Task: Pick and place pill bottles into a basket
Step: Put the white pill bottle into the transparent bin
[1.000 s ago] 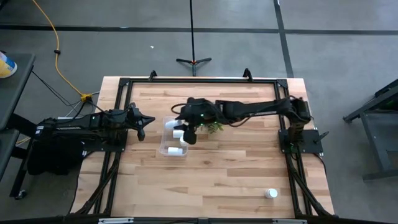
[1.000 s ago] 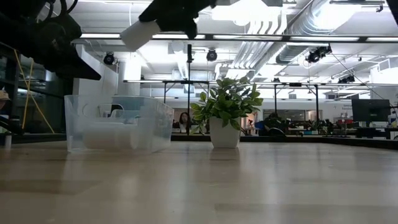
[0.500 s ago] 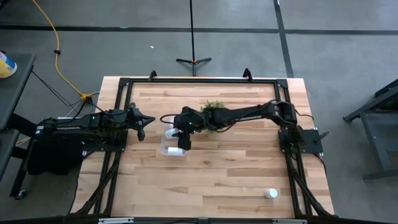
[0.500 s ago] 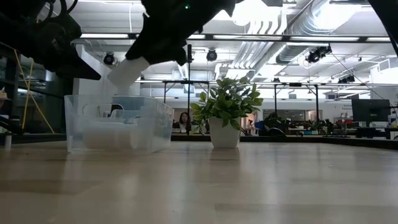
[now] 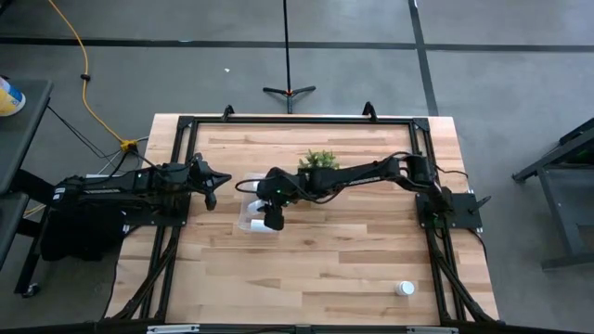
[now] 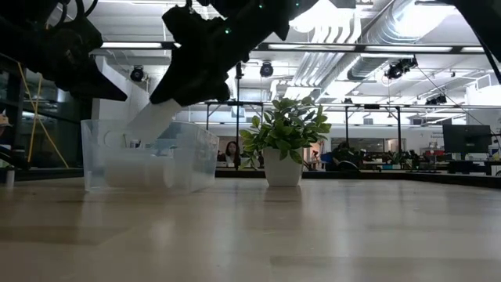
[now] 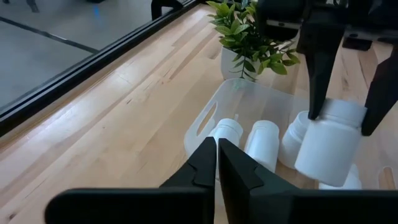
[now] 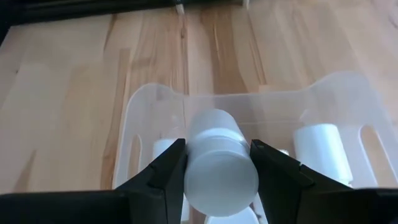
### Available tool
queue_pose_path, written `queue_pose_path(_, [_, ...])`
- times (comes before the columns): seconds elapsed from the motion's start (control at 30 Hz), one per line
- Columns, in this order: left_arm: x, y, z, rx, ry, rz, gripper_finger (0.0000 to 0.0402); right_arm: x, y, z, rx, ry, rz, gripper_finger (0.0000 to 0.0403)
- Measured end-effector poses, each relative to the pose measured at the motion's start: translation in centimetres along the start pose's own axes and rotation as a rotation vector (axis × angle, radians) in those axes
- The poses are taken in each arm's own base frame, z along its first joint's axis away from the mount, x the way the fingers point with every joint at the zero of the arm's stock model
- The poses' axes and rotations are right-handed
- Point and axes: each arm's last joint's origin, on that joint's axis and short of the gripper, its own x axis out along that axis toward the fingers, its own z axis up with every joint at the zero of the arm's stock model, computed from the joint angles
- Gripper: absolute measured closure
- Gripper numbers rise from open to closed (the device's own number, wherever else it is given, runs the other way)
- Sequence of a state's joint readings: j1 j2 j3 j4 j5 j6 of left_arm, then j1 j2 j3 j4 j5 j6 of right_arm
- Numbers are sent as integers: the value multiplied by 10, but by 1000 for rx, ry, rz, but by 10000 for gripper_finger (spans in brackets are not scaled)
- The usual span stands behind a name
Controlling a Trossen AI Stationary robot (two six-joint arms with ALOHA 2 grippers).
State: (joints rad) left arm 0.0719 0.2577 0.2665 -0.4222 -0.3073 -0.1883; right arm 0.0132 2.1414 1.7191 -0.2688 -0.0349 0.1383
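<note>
Holding a small white cylindrical pill bottle [image 8: 219, 160] with a white cap between the two dark fingers of my right gripper [image 8: 217, 171], I have it tilted, its lower end dipping inside the clear rectangular plastic basket [image 5: 249, 221] with rounded corners. My fingers press its sides from both flanks. Other small white bottles lie in the basket already: from my left wrist I see one [image 7: 226, 132] beside another [image 7: 262, 138], and more behind the bottle I carry [image 7: 328, 144]. The basket sits on the pale wooden table [image 5: 325, 269], near the middle and a little toward my left side. Just beside it, toward the far edge, stands a small green leafy plant [image 6: 286, 133] in a white pot. One more white bottle [image 5: 405, 289] stands well apart, near the table's front right corner. My left gripper [image 5: 210, 179] waits above the table's left edge, its two fingers [image 7: 204, 163] closed together with nothing between them.
</note>
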Motion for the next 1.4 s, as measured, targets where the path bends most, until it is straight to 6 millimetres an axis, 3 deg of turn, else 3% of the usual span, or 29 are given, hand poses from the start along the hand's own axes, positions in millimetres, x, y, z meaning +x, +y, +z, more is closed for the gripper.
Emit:
queue_pose_path(0.2, [0,0,-1,1,4,2,381,0,0,-3,-7,28,0,256])
queue_pose_path(0.5, [0,0,0,-3,0,3,345,0,0,-3,-13,28,10,256])
queue_pose_path(0.67, [0,0,-1,0,4,4,380,0,0,-4,-14,43,9,250])
queue_pose_path(0.83, [0,0,-1,2,7,4,373,0,0,-4,-14,43,10,223])
queue_pose_path(1.0, [0,1,-1,-2,5,15,339,-1,0,-4,-14,42,10,244])
queue_pose_path(1.2, [0,1,-1,-4,5,20,380,-1,0,-4,-14,42,10,272])
queue_pose_path(1.4, [0,1,-2,-2,14,22,367,-2,-4,-3,-51,45,-13,273])
